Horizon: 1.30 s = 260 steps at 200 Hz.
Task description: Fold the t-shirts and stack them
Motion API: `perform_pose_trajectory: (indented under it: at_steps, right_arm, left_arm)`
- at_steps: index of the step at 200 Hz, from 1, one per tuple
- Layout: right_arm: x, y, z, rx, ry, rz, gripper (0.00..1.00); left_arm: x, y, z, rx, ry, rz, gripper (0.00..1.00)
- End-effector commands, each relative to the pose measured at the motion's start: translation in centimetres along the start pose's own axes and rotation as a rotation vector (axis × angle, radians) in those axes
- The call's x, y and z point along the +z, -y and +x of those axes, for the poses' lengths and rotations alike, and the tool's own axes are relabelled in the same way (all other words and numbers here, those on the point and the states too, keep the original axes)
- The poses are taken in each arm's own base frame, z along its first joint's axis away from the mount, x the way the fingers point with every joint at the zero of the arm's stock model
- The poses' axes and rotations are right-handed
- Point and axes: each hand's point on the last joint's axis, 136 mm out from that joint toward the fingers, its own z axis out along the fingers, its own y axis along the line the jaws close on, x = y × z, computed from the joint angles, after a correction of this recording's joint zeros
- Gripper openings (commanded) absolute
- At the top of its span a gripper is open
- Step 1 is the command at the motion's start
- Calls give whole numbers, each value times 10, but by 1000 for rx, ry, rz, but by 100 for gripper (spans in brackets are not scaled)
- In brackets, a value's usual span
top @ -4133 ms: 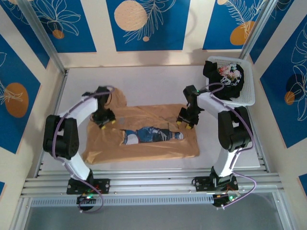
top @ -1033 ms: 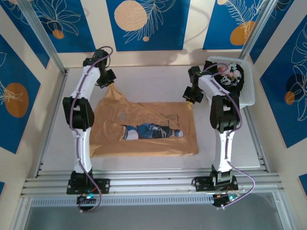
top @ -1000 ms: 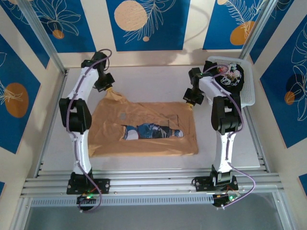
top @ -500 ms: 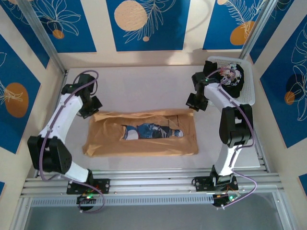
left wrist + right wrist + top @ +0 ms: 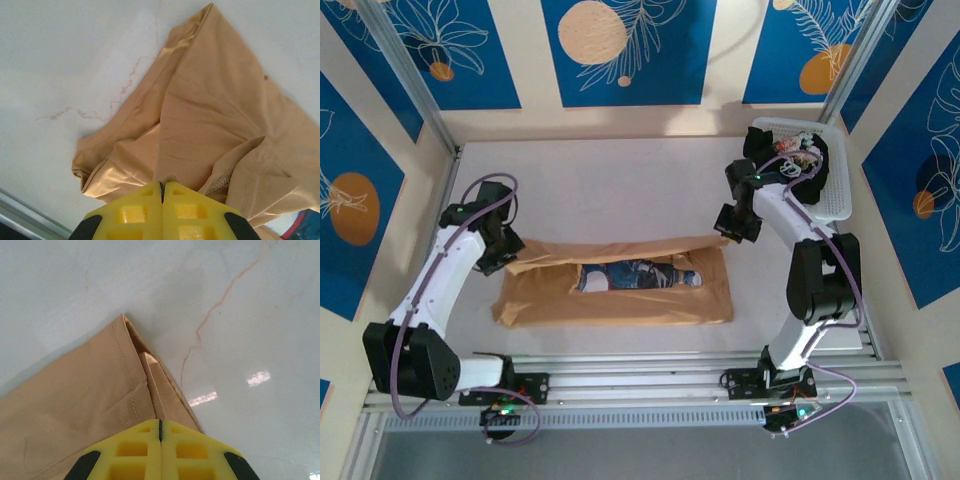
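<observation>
**Far corners of the tan t-shirt [image 5: 620, 300] pinched at both ends**

Watching from my remote station, I saw the left gripper [image 5: 162, 186] clamped tight on the shirt's far left corner. The shirt lay spread across the middle of the table [image 5: 620, 180], blue print up. The right gripper [image 5: 160, 422] was clamped on the far right corner. Farther right, the black t-shirt [image 5: 790, 165] sat heaped in the white basket [image 5: 837, 205].

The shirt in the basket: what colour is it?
Black t-shirt with a white-pink print; top external view shows it best.
</observation>
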Motion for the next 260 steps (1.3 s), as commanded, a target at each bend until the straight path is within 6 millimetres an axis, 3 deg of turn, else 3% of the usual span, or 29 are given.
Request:
perform_pose_trajectory:
  at_steps: [1,62,90,147,192,231,253,260]
  right_arm:
    - [-8,11,20,36,-35,5,0]
    - [8,34,83,79,-167,27,0]
    - [14,39,102,77,-200,38,0]
    - [11,44,102,72,-190,68,0]
    - [1,46,103,61,-172,64,0]
    - [8,48,107,62,-193,79,0]
    - [12,50,112,69,-215,81,0]
    - [13,50,114,70,-221,81,0]
  left_arm:
    - [3,-12,11,4,-29,-31,0]
    - [21,-23,45,-6,-127,-40,0]
    - [34,-24,61,-23,-178,-37,0]
    - [42,-34,75,-58,-208,-68,0]
    - [33,-40,70,-85,-158,-74,0]
    - [26,-52,77,-119,-134,-88,0]
    - [33,-56,86,-129,-149,-93,0]
    - [37,-55,89,-130,-164,-87,11]
